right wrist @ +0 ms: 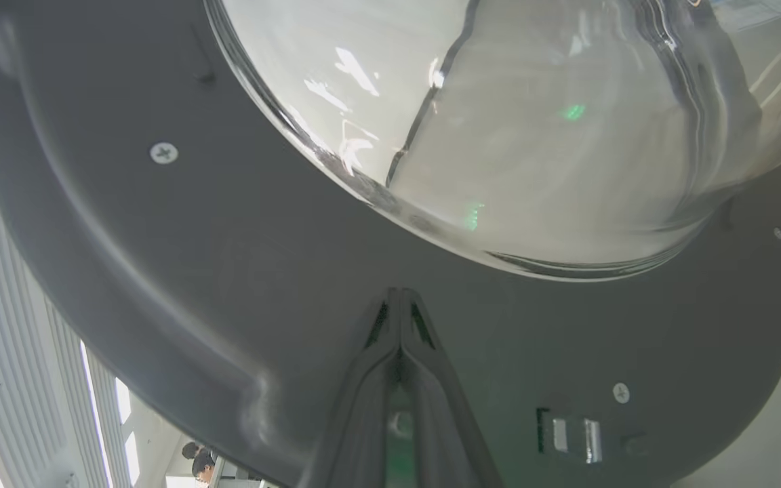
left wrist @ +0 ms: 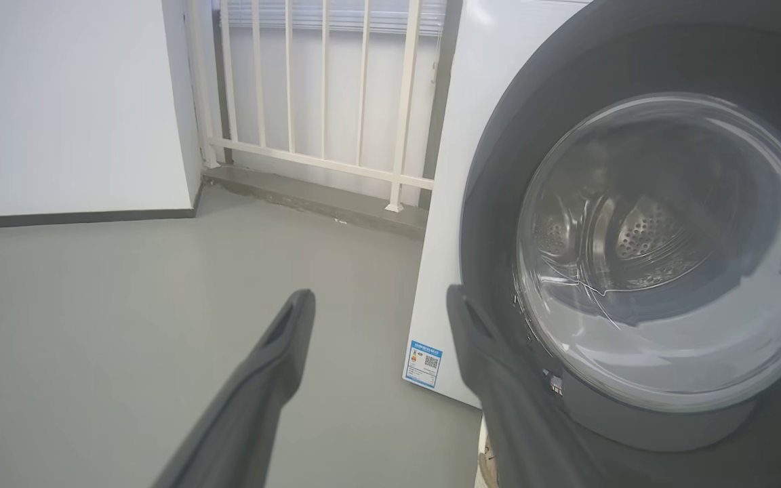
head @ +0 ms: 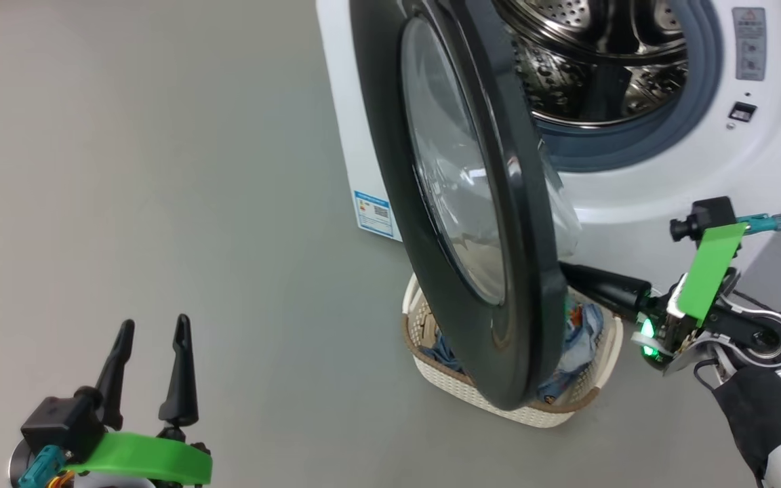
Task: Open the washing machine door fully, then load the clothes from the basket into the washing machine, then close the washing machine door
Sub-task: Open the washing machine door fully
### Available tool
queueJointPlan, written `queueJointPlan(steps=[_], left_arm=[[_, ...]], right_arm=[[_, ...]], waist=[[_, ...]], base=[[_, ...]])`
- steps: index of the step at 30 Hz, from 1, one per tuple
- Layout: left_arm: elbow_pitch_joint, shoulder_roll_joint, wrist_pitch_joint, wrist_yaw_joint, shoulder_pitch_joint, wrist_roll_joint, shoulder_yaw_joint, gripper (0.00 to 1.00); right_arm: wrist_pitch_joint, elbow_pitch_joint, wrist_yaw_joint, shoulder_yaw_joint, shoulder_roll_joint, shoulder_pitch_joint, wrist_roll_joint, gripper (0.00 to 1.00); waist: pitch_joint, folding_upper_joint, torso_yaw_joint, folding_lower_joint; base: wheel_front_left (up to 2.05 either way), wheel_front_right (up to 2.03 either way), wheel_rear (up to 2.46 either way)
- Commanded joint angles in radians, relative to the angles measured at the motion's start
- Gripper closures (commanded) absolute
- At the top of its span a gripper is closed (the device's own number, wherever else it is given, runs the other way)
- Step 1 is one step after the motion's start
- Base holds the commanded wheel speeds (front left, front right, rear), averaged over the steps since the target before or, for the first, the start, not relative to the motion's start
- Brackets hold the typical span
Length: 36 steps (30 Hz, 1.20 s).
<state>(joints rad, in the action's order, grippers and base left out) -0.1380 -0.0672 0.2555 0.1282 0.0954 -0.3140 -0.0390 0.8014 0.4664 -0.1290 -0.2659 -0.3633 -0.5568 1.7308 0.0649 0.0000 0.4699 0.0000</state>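
The washing machine [head: 634,196] stands with its steel drum [head: 601,61] exposed. The washing machine door [head: 377,135] is swung roughly halfway out, edge-on to the head view, so the step in hand appears to be opening it fully. The door hangs directly over the basket [head: 441,379], which sits on the floor just before the machine with the clothes [head: 584,332] inside and partly hidden behind the door's lower rim.

To finish the opening well, the push should follow the door's arc about its hinge, not run straight. It should press on the flat black inner ring below the bulging glass porthole [right wrist: 499,135], where closed fingers are less likely to slide off. The arm must also pass above the basket without knocking it.

The right gripper [right wrist: 401,298] has its fingers pressed together and holds nothing. Its tips lie on or just at the door's inner face, near the lower rim. The left gripper [head: 154,322] hangs spread wide and empty, well apart to the door's outer side.
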Motion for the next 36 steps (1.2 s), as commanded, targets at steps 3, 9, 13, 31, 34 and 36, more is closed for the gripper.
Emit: queueJointPlan(steps=[3, 9, 13, 31, 34, 36], left_arm=[[0.017, -0.021, 0.006, 0.003, 0.011, 0.003, 0.034, 0.00], [0.014, -0.021, 0.006, 0.003, 0.013, 0.001, 0.036, 0.00], [0.015, -0.021, 0.006, 0.003, 0.014, 0.002, 0.041, 0.00], [0.015, -0.033, 0.006, 0.003, 0.017, 0.015, 0.040, 0.00], [0.021, -0.035, 0.006, 0.003, 0.018, 0.015, 0.031, 0.00], [0.023, -0.035, 0.006, 0.003, 0.018, 0.012, 0.030, 0.00]], right_arm=[[0.019, -0.033, -0.002, -0.033, 0.021, 0.005, 0.006, 1.00], [0.028, -0.034, -0.002, -0.044, 0.025, 0.000, 0.006, 1.00], [0.028, -0.032, -0.002, -0.050, 0.030, -0.005, 0.004, 1.00], [-0.017, -0.078, -0.002, -0.033, 0.037, 0.001, -0.020, 0.00], [-0.050, -0.114, -0.002, -0.016, 0.038, 0.010, -0.035, 0.00], [-0.094, -0.133, -0.002, -0.013, 0.031, 0.015, -0.079, 0.00]], waist=[[-0.004, 0.0000, 0.029, 0.0000], [-0.002, 0.0000, 0.039, 0.0000], [0.002, 0.0000, 0.033, 0.0000], [-0.019, 0.0000, -0.078, 0.0000], [-0.025, 0.0000, -0.116, 0.0000], [-0.027, 0.0000, -0.137, 0.0000]], base=[[0.00, 0.00, 0.00], [0.00, 0.00, 0.00], [0.00, 0.00, 0.00], [0.00, 0.00, 0.00], [0.00, 0.00, 0.00], [0.00, 0.00, 0.00]])
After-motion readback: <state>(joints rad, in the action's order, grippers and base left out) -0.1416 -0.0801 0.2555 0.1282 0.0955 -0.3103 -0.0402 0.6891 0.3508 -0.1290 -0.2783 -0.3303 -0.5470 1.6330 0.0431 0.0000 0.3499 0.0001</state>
